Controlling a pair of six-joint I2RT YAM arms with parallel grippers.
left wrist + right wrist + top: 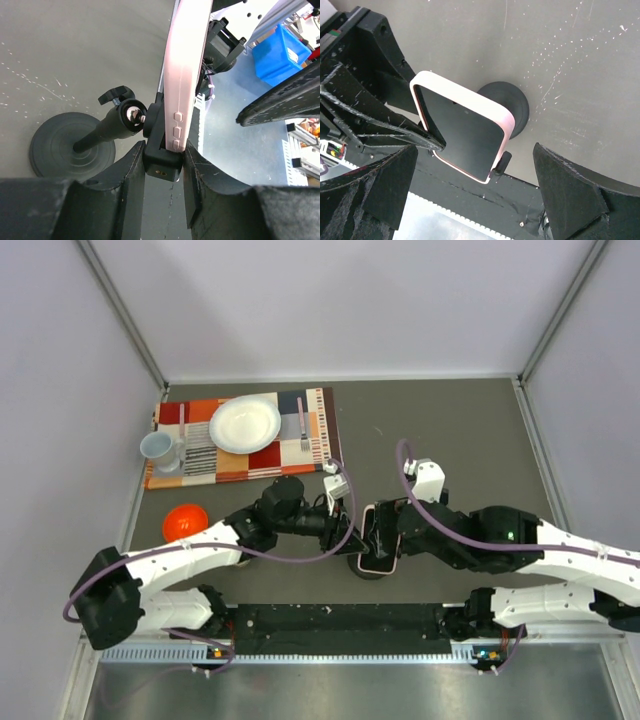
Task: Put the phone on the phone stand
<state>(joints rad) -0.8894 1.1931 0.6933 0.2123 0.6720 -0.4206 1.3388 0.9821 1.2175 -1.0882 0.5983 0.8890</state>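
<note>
The left tool [162, 152] is pinched in on the cradle of the phone stand [65, 145], its fingers [132, 170] touching both sides where the cradle meets the phone's lower edge. The stand's round base rests on the desk [570, 60]. The phone [462, 127] sits in the cradle, tilted up, off the desk. The right tool [474, 149] gapes wide, its fingers well clear of the phone. Placement looks essentially done. What is left, I judge, is letting go and backing both arms away.
</note>
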